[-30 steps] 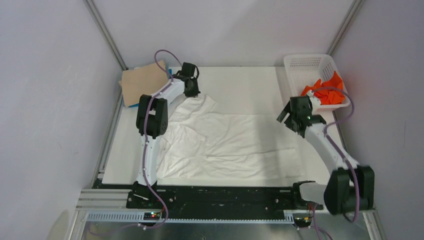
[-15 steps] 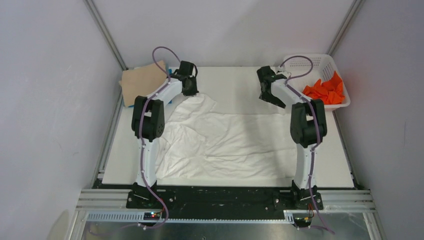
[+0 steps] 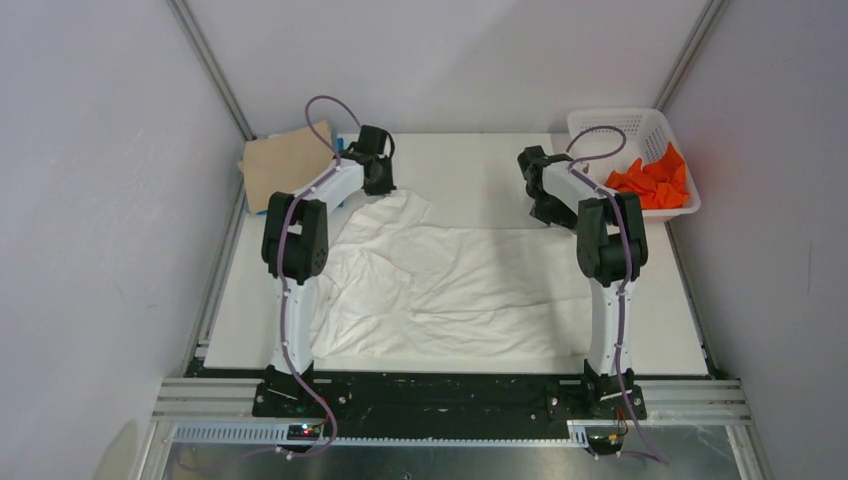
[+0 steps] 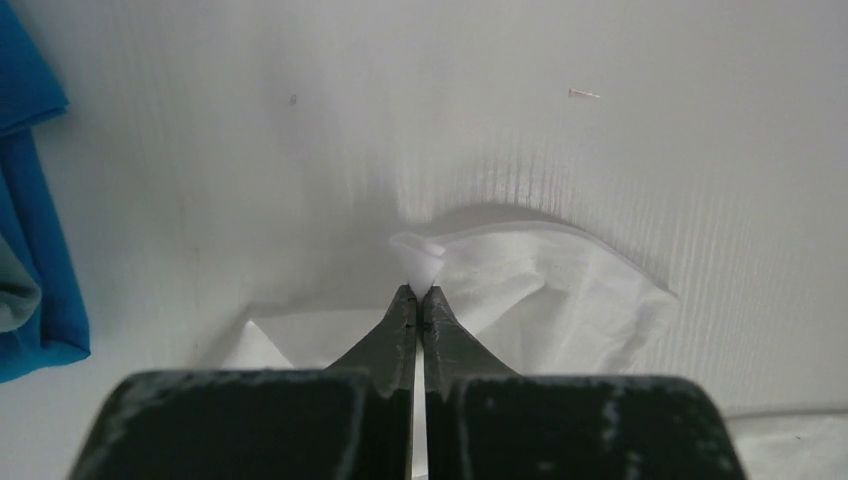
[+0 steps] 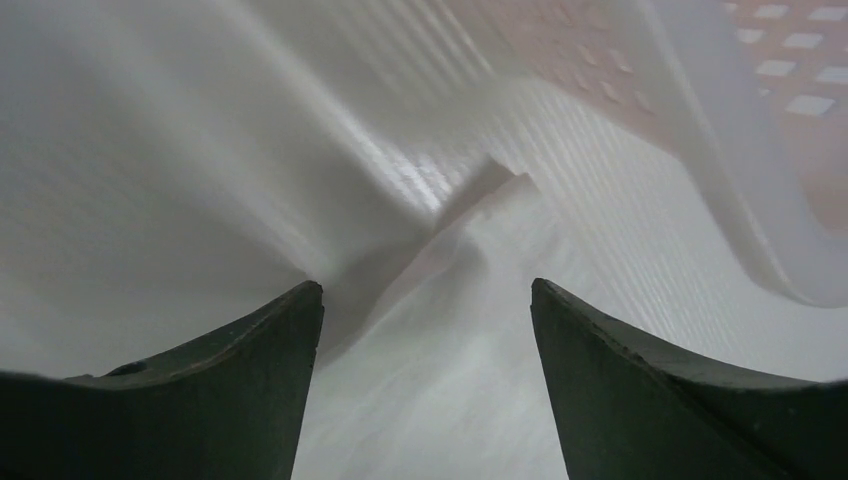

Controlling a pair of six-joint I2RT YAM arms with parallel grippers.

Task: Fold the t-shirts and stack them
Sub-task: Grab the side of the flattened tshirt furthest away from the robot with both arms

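One white table (image 3: 480,160) carries the whole work area, with both arm bases bolted at its near edge.

1. The white t-shirt (image 3: 450,290) is the largest item. It lies spread and wrinkled over the middle of the table, between the two arms.
2. The left arm (image 3: 295,240) reaches to the far left corner of this shirt. The right arm (image 3: 605,240) reaches to its far right corner.
3. The white lattice basket (image 3: 610,125) stands at the far right corner of the table.
4. The beige t-shirt (image 3: 285,165) lies flat at the far left corner of the table, apart from the white shirt.
5. The orange t-shirt (image 3: 650,182) lies crumpled inside the basket, against its right side.
6. The blue t-shirt (image 4: 30,250) shows only as an edge at the left of the left wrist view. It lies well apart from the pinched cloth.
7. The left gripper (image 4: 420,290) is closed tight, and a small tip of the white t-shirt's corner sticks out between its fingertips. The cloth is lifted into a low ridge behind them.
8. The right gripper (image 5: 425,300) stands wide. One finger is on each side of the white t-shirt's corner, low over the table, just beside the basket wall. Neither finger grips the cloth.
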